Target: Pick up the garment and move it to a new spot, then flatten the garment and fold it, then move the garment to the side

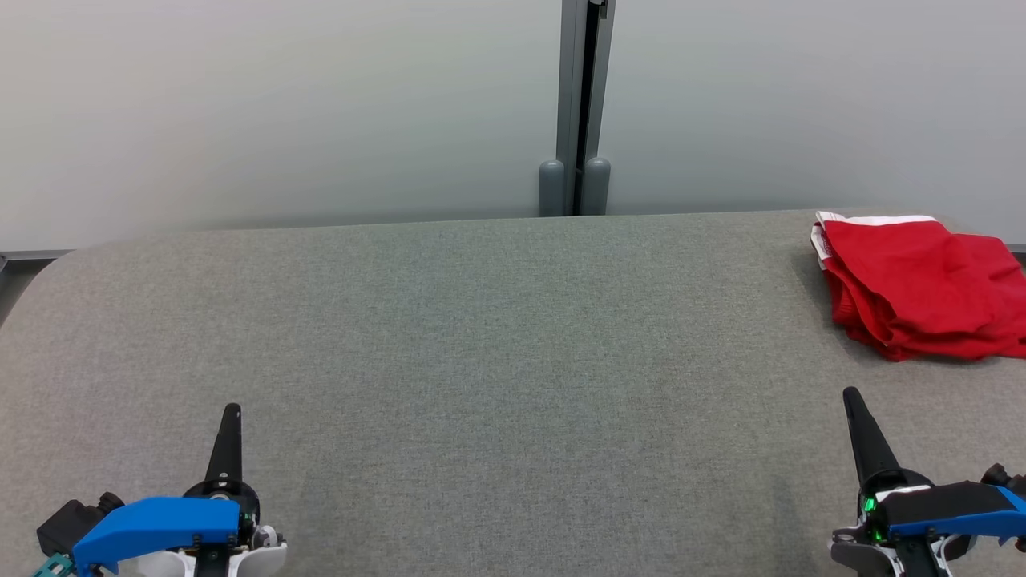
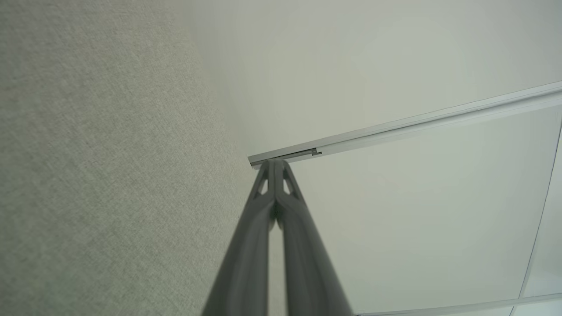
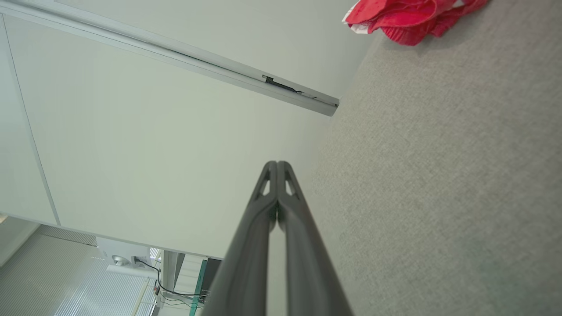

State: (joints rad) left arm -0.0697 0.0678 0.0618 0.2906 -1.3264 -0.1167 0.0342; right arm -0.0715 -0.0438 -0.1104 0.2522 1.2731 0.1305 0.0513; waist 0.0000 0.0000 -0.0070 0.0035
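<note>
A red garment point(image 1: 922, 288) with a white band along its far edge lies folded in a loose stack at the table's far right; the right wrist view catches it point(image 3: 408, 17) at the top. My left gripper point(image 1: 232, 410) hovers above the table at the near left, shut, fingers pressed together with nothing between them, as the left wrist view point(image 2: 275, 163) confirms. My right gripper point(image 1: 851, 394) sits at the near right, shut and empty, its tips point(image 3: 277, 164) touching. It is a short way in front of the garment and apart from it.
The grey fabric-covered table point(image 1: 497, 353) spreads wide between the two grippers. Pale wall panels stand behind it, joined by a grey vertical post point(image 1: 579, 104). The table's left far corner point(image 1: 56, 264) is rounded.
</note>
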